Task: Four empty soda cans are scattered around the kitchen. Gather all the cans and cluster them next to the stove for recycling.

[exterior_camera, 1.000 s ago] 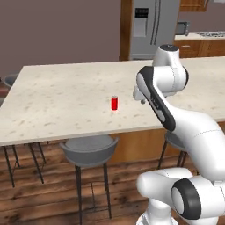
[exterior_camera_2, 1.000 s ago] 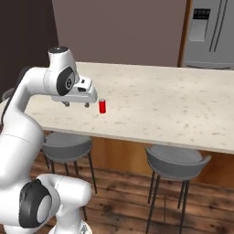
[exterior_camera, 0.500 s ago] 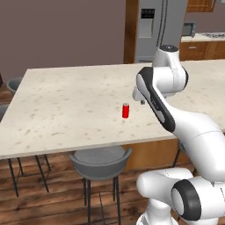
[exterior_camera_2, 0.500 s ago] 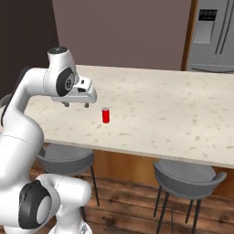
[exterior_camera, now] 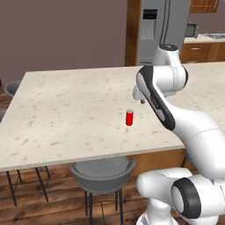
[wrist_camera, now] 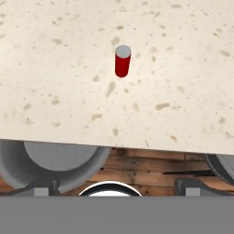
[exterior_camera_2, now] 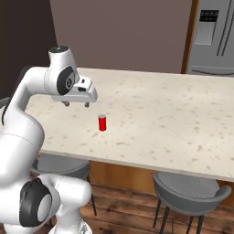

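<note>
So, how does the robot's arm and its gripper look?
The arm is made of glossy white rounded segments with dark grey bands and round dark caps at the joints. The gripper has a white, box-like body with two small dark finger tips. No cables can be seen.

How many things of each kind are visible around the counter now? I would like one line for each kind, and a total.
Red soda can: 1
Grey stools: 4
Speckled counter: 1
Steel refrigerator: 1
Total: 7
</note>
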You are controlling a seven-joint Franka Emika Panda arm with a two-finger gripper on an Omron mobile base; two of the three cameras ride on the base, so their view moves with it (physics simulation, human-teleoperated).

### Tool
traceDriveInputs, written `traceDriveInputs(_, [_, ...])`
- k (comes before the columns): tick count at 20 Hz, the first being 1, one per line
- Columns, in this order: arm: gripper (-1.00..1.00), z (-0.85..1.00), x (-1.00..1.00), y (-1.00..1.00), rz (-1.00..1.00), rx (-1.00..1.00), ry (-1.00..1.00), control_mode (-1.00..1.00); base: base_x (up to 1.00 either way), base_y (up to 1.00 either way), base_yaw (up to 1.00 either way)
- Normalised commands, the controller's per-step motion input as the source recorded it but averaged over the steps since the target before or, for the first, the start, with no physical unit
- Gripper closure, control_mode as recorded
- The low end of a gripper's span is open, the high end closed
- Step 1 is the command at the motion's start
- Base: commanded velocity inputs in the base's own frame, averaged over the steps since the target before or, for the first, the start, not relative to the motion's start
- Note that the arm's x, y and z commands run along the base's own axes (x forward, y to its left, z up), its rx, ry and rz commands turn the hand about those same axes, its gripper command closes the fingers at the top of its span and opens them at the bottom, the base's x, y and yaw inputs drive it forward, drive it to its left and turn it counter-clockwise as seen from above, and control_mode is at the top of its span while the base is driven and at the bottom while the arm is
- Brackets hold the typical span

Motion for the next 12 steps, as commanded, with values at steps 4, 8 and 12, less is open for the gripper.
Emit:
traceDriveInputs(4, [-1.0,0.0,0.0,0.0,0.0,0.0,0.0,1.0,0.09,0.04,0.0])
traceDriveInputs(8, [-1.0,0.0,0.0,0.0,0.0,0.0,0.0,1.0,0.01,0.0,-0.01])
traceDriveInputs(12, [-1.0,0.0,0.0,0.0,0.0,0.0,0.0,1.0,0.0,0.0,0.0])
